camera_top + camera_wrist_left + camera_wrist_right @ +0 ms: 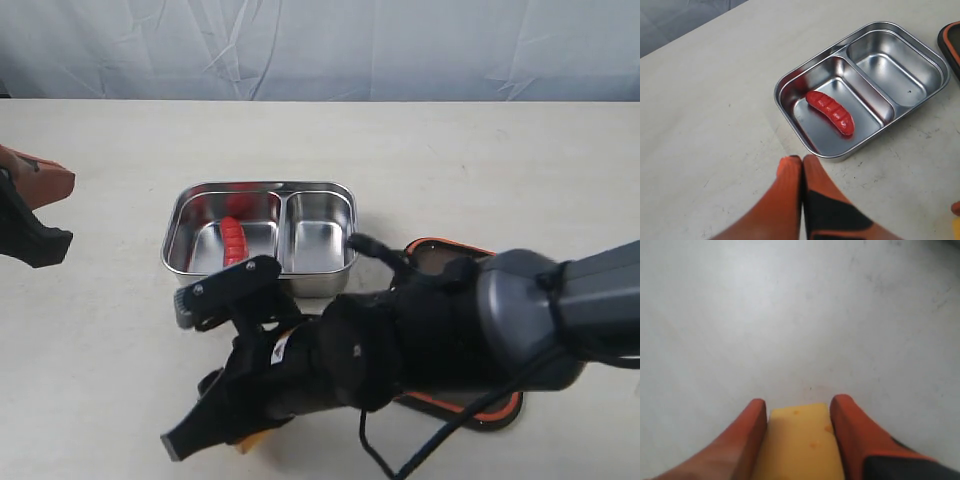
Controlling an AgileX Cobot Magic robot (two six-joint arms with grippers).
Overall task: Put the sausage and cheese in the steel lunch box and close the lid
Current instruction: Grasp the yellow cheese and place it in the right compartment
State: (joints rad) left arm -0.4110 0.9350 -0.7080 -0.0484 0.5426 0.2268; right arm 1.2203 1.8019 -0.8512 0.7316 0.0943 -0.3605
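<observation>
The steel lunch box (318,232) (900,75) stands mid-table with the red sausage (233,240) (831,112) lying in its left compartment; the other compartment holds nothing. My right gripper (222,432) (799,407) reaches across to the near left, low over the table, shut on the yellow cheese (802,440) (250,441), which fills the gap between the orange fingers. Off at the left edge, clear of the box, my left gripper (55,208) (802,160) is shut with nothing in it. The dark lid (445,251) (952,42) lies right of the box, mostly hidden under the right arm.
The pale table (480,160) runs back to a grey-blue cloth backdrop (320,45). The bulky black right arm (430,330) spans the front of the scene, just in front of the box's near wall.
</observation>
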